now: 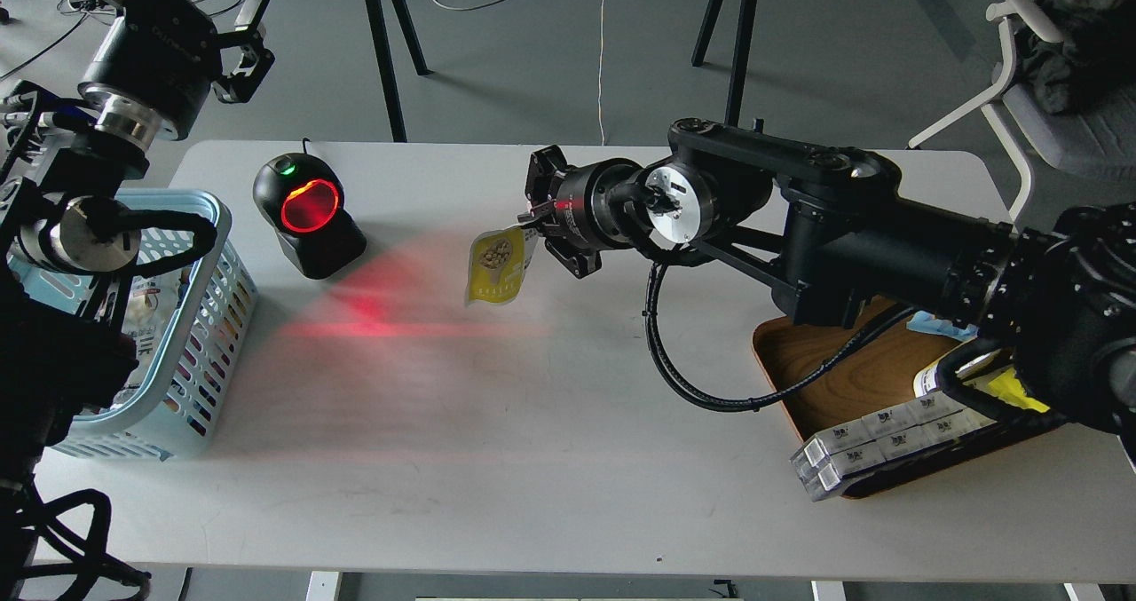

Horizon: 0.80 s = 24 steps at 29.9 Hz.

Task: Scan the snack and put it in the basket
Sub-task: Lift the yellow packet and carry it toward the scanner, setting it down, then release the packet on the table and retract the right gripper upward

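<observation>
1. My left hand (pixel 253 46) sits up beyond the desk's (pixel 550 459) far-left corner, left of the scanner (pixel 306 215), its fingers apart and holding nothing.
2. The basket (pixel 209 228) stands at the desk's left edge, just left of the scanner, with packets lying inside.
3. The scanner glows red, its window turned toward the snack; red light spills over the bare desk between them.
4. The snack (pixel 497 268) hangs right of the scanner, long axis near vertical, picture side toward me, top corner pinched.
5. My right hand (pixel 538 219) is clamped on that corner.
6. The wooden tray (pixel 852 379) with white boxes (pixel 874 437) lies far right of the scanner.
</observation>
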Each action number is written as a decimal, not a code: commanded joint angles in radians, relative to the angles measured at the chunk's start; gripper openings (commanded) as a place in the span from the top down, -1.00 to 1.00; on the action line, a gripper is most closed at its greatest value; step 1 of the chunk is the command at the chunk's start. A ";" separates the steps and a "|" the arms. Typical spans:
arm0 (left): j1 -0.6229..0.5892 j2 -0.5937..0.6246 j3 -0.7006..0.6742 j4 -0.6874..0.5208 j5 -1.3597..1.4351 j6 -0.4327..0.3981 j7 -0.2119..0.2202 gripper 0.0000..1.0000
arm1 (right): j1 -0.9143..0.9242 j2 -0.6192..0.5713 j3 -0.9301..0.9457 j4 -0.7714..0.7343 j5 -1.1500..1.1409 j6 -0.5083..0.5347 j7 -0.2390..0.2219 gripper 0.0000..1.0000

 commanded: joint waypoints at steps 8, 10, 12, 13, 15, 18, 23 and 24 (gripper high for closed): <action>-0.002 0.000 -0.001 -0.002 -0.002 0.000 0.001 -1.00 | -0.038 0.003 0.001 -0.089 -0.035 0.010 0.000 0.99; -0.002 -0.002 -0.001 -0.002 -0.002 0.000 0.001 -1.00 | -0.038 0.003 0.001 -0.084 -0.035 0.012 0.000 0.99; -0.002 -0.002 -0.001 -0.002 0.000 0.000 0.001 -1.00 | -0.038 0.003 0.001 -0.079 -0.035 0.015 0.000 0.99; -0.002 -0.002 -0.001 -0.002 -0.002 0.000 0.001 -1.00 | -0.038 0.003 0.001 -0.076 -0.035 0.015 0.000 0.97; -0.002 -0.002 0.001 -0.002 -0.002 0.000 0.001 -1.00 | -0.038 0.003 0.003 -0.073 -0.035 0.015 0.000 0.93; -0.002 -0.002 0.001 -0.002 -0.002 0.000 0.001 -1.00 | -0.038 0.003 0.003 -0.072 -0.035 0.016 0.000 0.59; -0.002 0.000 0.002 -0.002 0.000 0.000 0.004 -1.00 | -0.029 0.003 0.012 -0.072 -0.035 0.023 0.000 -0.71; -0.002 0.001 0.004 -0.002 0.000 0.000 0.005 -1.00 | -0.029 0.003 0.013 -0.072 -0.035 0.023 0.000 -0.73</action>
